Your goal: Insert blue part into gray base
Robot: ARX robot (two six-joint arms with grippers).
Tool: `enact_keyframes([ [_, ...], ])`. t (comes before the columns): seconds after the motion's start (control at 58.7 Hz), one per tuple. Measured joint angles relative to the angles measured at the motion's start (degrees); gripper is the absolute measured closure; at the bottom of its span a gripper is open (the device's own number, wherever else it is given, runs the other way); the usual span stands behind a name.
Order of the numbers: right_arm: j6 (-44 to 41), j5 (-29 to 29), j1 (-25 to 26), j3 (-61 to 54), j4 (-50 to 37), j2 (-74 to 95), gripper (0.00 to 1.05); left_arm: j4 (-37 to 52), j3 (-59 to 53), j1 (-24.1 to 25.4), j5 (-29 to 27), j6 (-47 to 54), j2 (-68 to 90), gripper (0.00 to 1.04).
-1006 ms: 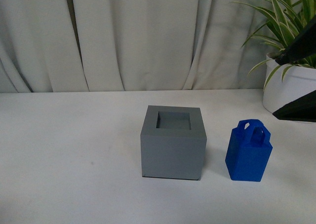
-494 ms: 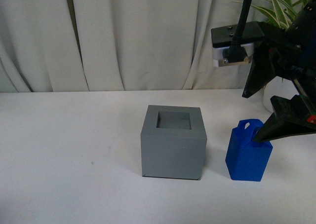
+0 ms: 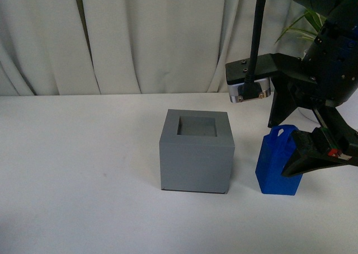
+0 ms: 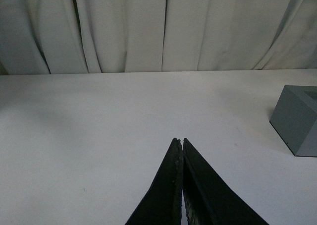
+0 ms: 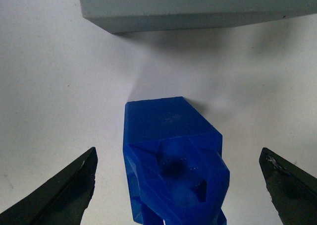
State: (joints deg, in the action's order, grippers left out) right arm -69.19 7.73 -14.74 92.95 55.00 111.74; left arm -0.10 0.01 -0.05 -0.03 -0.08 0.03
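The gray base (image 3: 196, 151), a cube with a square recess in its top, stands mid-table. The blue part (image 3: 275, 163) stands upright just to its right, loop handle up. My right gripper (image 3: 291, 145) is open and hangs over the blue part, one finger behind it and one in front. In the right wrist view the blue part (image 5: 171, 158) sits between the two wide-apart fingertips (image 5: 79, 173), untouched, with the base's side (image 5: 198, 7) beyond it. My left gripper (image 4: 179, 141) is shut and empty over bare table; the base's corner (image 4: 298, 121) shows in that view.
White curtains (image 3: 140, 36) hang behind the white table (image 3: 78, 170). A potted plant (image 3: 305, 22) stands at the back right, mostly hidden by my right arm.
My right arm has come in from the right and lowered, bringing its open fingers down around the blue part. The blue part and gray base have not moved.
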Motion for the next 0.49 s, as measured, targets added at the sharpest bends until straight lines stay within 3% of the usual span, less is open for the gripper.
enact_keyframes([
  [0.358, 0.0, -0.3, 0.2, 0.0, -0.2, 1.2, 0.09, 0.0, 0.0, 0.0, 0.0, 0.0, 0.0, 1.01],
  [0.494, 0.0, -0.4, 0.2, 0.0, -0.2, 1.2, 0.27, 0.0, 0.0, 0.0, 0.0, 0.0, 0.0, 1.01],
])
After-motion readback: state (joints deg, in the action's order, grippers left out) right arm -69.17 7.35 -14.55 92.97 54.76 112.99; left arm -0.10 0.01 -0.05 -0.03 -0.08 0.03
